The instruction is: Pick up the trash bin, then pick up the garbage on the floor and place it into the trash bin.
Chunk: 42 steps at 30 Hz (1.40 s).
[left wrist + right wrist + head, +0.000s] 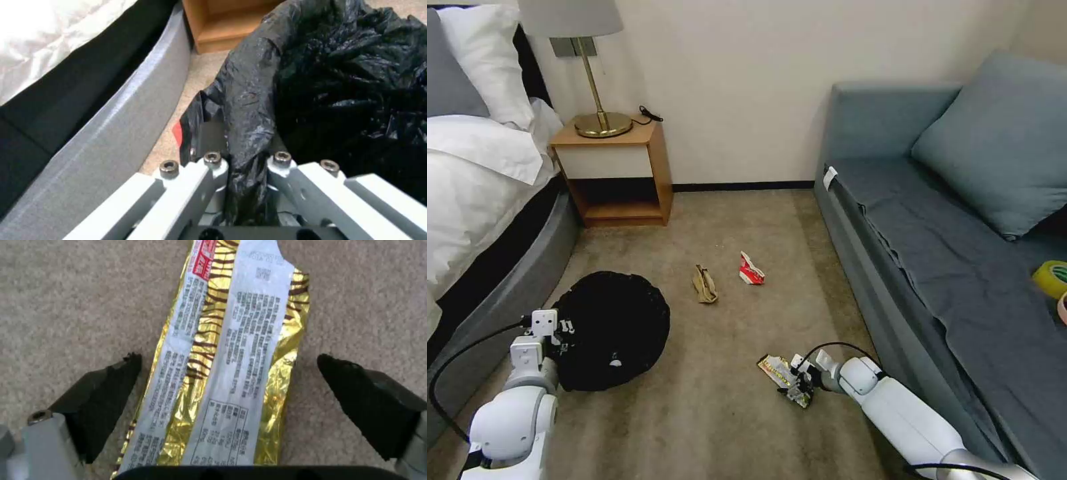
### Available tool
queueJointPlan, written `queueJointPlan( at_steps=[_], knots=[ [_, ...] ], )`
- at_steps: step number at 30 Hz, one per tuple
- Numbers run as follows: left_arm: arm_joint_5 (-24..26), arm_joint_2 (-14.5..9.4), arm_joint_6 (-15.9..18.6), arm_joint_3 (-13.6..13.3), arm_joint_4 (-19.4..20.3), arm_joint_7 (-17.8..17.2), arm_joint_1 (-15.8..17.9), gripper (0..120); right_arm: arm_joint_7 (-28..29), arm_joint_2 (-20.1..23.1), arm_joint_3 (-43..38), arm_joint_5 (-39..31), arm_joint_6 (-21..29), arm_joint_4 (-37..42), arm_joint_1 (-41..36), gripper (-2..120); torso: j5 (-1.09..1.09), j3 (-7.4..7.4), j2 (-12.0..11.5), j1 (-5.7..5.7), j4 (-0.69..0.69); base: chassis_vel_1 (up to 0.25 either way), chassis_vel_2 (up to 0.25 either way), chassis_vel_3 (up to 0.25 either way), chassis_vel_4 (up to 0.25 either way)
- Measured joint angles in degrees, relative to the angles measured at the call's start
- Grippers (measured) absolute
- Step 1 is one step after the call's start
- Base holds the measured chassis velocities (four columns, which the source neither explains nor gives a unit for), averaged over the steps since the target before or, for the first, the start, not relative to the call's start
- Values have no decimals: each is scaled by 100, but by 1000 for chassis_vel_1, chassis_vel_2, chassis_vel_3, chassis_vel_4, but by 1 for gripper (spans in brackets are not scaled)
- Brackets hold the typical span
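Observation:
The trash bin (617, 323) shows as a round mouth of wrinkly black bag on the carpet beside the bed. My left gripper (564, 331) is at its near-left rim, and in the left wrist view that gripper (247, 160) is shut on the bag-covered rim of the bin (338, 76). A yellow-black snack wrapper (775, 368) lies flat on the carpet under my right gripper (795, 385). In the right wrist view the right gripper (227, 371) is open, with its black fingertips (113, 380) on either side of the wrapper (231, 350). A tan paper scrap (705, 285) and a red-white carton scrap (752, 270) lie farther off.
The bed (487, 200) runs close along the left. A wooden nightstand (617, 167) with a lamp stands at the back wall. The grey sofa (954, 253) lines the right, with a yellow tape roll (1052, 278) on it. Open carpet lies between them.

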<state>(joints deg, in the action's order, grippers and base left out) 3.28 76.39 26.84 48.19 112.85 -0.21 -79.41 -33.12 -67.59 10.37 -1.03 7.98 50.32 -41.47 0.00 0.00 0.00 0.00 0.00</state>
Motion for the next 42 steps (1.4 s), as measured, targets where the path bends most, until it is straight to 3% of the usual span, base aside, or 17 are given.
queueJointPlan(
  at_steps=[2,8,15,23,32,34,35,37,39,42],
  knots=[
    [1,4,-9,-3,-13,0,10,4,-11,-3,-1,13,-8,-12,-1,100,0,0,0,0,0,0,0,0,0],
    [4,2,-43,-10,-62,0,44,4,-124,-66,-53,85,-102,-103,-17,82,-8,-1,3,-1,-5,0,0,0,0],
    [5,-26,-58,-11,-86,0,77,4,-131,-95,-47,97,-120,-115,-16,71,-6,-1,3,-1,-5,0,0,0,0],
    [9,-30,-171,-22,-171,12,115,4,-140,-102,-60,156,-168,-119,-52,53,3,-1,3,-1,4,0,0,0,0],
    [9,-44,-237,-21,-229,24,123,4,-150,-107,28,198,-179,-125,79,37,2,1,-1,-1,0,0,0,0,0],
    [10,-57,-238,-22,-242,33,135,4,-115,-67,71,238,-141,-94,178,34,15,3,-3,1,10,0,0,0,0],
    [10,-69,-243,-13,-244,28,138,4,-79,-19,83,261,-122,-73,217,30,5,2,-3,0,11,23,11,65,-7],
    [10,-74,-248,-15,-247,28,138,4,-80,-3,98,263,-119,-51,227,29,-3,2,-3,0,3,23,31,65,-7],
    [15,-90,-250,-17,-256,33,138,4,-88,53,129,263,-118,30,257,17,9,4,-3,1,2,-11,26,19,-10],
    [19,-94,-262,-17,-267,35,142,4,-100,115,141,263,-118,102,287,10,1,2,-3,1,0,0,0,0,0]
  ],
)
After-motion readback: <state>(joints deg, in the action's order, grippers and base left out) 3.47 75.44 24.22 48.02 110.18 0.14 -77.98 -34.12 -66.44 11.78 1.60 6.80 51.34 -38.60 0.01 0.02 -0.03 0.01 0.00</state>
